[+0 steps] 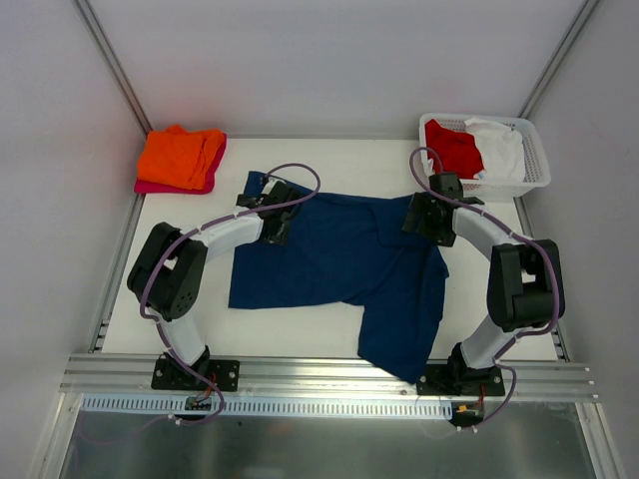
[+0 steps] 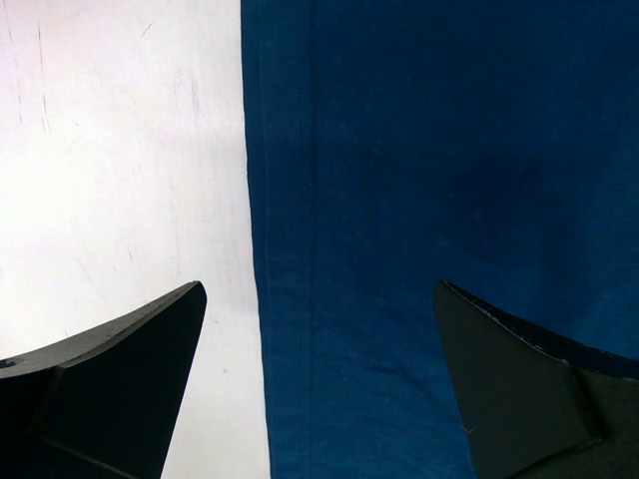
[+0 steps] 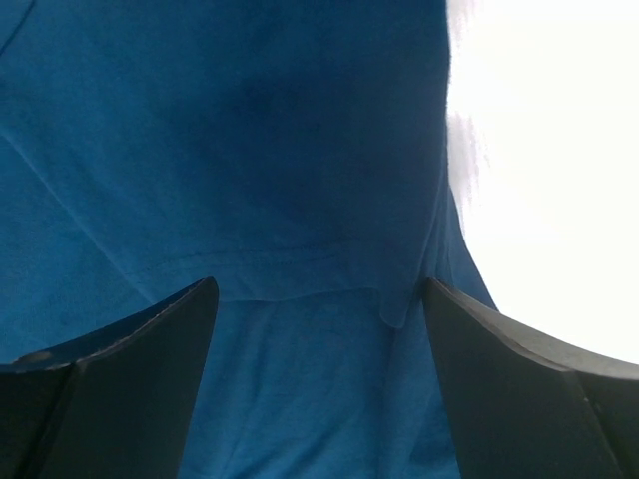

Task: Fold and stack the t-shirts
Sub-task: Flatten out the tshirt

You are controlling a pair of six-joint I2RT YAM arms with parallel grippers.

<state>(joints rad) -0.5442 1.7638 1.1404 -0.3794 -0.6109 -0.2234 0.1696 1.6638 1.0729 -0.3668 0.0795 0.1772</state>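
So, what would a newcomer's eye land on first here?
The navy blue cloth t-shirt sprawled centrally, trailing to the near edge, with the open left pincer and open right pincer over its two sides. Next, the folded orange cloth shirt atop a magenta-pink one, far left, and the white plastic lattice basket holding a red shirt and a white one, far right.

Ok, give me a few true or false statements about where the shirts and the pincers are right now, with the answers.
1. The navy shirt lies spread on the table between the two arms. True.
2. The orange shirt lies on the navy shirt. False: it sits folded on the pink shirt at the far left corner.
3. The left pincer and the right pincer are both open. True.
4. The basket is empty. False: it holds a red shirt and a white shirt.
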